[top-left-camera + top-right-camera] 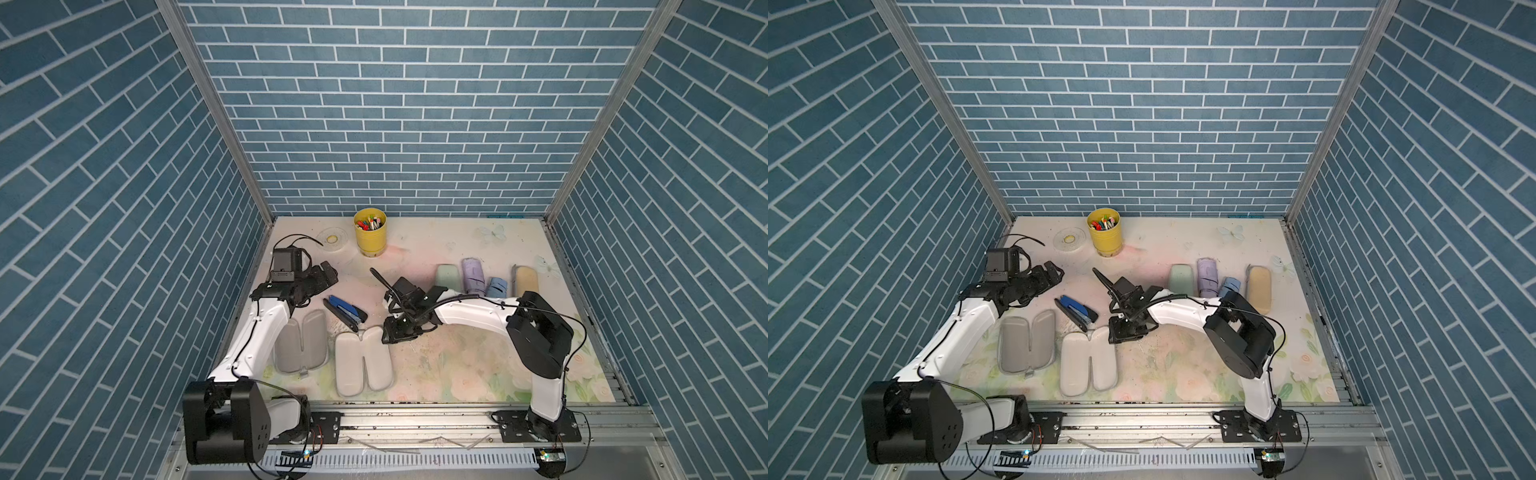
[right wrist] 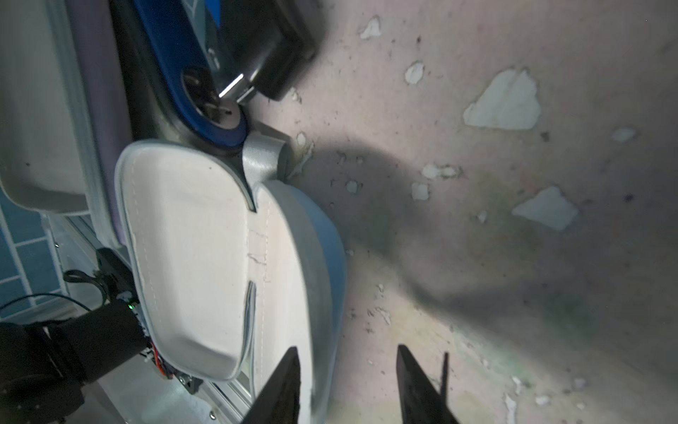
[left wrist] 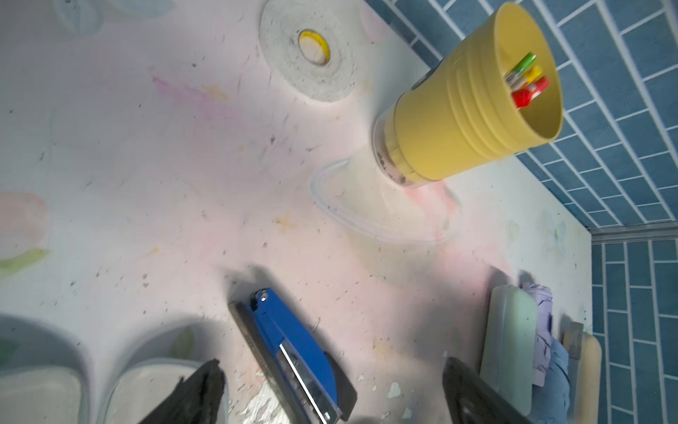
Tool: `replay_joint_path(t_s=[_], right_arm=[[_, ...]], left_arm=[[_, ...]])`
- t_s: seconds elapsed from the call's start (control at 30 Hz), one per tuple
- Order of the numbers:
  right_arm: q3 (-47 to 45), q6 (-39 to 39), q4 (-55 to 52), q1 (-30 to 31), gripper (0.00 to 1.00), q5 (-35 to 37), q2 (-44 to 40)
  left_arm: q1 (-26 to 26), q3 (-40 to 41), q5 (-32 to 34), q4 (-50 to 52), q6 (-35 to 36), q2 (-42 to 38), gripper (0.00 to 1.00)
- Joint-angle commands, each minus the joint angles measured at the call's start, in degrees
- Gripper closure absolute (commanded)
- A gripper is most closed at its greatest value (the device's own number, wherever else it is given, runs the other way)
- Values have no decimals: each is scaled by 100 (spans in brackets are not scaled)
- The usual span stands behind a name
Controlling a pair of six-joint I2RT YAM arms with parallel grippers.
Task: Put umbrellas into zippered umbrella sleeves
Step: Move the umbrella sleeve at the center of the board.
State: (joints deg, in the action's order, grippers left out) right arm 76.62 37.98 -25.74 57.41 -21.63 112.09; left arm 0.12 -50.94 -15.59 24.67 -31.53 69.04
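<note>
Two sleeves lie open near the front: a grey-lined one [image 1: 301, 340] and a white-lined one with a light blue outside [image 1: 363, 361] [image 2: 190, 238]. My right gripper [image 1: 392, 332] [image 2: 346, 348] straddles the white one's far right rim, one finger [image 2: 290, 381] over the lining and the other over the table, jaws apart. My left gripper [image 1: 326, 272] [image 3: 332, 363] hangs open and empty behind the grey-lined sleeve. At the back right stand a mint sleeve [image 1: 448, 281], a lilac umbrella [image 1: 473, 276], a light blue umbrella [image 1: 496, 286] and a cream sleeve [image 1: 525, 279].
A blue stapler [image 1: 345, 312] [image 3: 293, 348] lies just behind the two open sleeves, its end touching the white one's hinge tab. A yellow cup of pens [image 1: 370, 233] and a tape roll [image 1: 331, 239] sit at the back by the wall.
</note>
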Motion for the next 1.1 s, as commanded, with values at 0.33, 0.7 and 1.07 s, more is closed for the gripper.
replay_joint_path(t_s=[0.33, 0.7, 1.07], right_arm=[[-307, -1421, -1169, -1581, 100, 96, -535], [-206, -2137, -2189, -2902, 43, 368, -1460], [-1373, -1012, -1970, -4655, 8, 2735, -2340]], left_arm=[[172, 80, -603, -648, 26, -566, 8], [-1677, -303, -337, 579, 654, 129, 22], [-3070, -75, -136, 232, 684, 1315, 18]])
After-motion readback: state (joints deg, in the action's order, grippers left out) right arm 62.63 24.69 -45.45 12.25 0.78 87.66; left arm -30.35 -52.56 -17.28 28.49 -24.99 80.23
